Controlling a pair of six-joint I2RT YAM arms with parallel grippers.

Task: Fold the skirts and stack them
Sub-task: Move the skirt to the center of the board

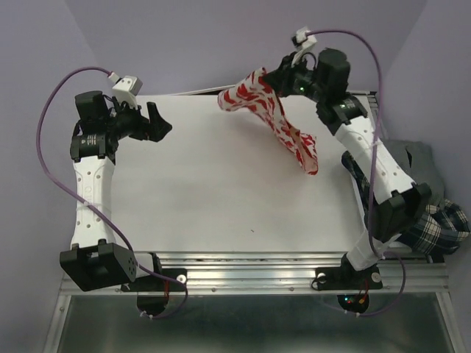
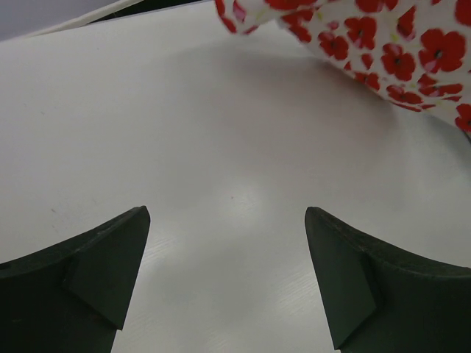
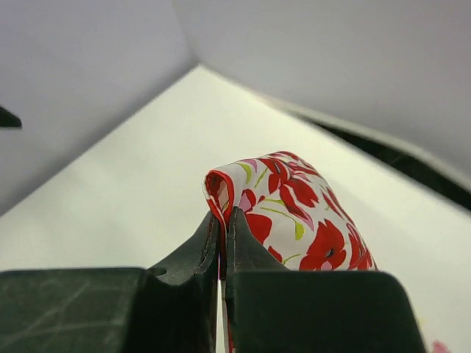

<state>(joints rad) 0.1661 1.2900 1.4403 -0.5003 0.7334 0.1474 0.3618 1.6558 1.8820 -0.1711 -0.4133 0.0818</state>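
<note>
Hanging from the R gripper (image 1: 274, 82) over the far-right part of the table (image 1: 221, 198) is the red-print skirt (image 1: 285, 126). R jaws are pinched tight on a folded edge of the cloth. The wrist view shows fabric bulging up past the fingertips (image 3: 246, 257), w/ a red hem line right at the pinch.

Skirt's long axis runs diagonally. From the pinch a long narrow tail drops toward near-right, its tip pointing at the right table edge, just beside the R arm (image 1: 375, 165). A shorter, wider lobe sticks out left of the gripper, by the far edge. Can't tell if the tail tip touches the table.

L gripper (image 1: 157, 121) sits far-left above the table, jaws spread wide, nothing between them. Its cam sees the skirt's lobe at upper right, well apart from its fingers.

Grey skirt (image 1: 421, 158) and plaid skirt (image 1: 444, 224) lie bunched off the table's right side, beyond the R arm: grey farther, plaid nearer.
</note>
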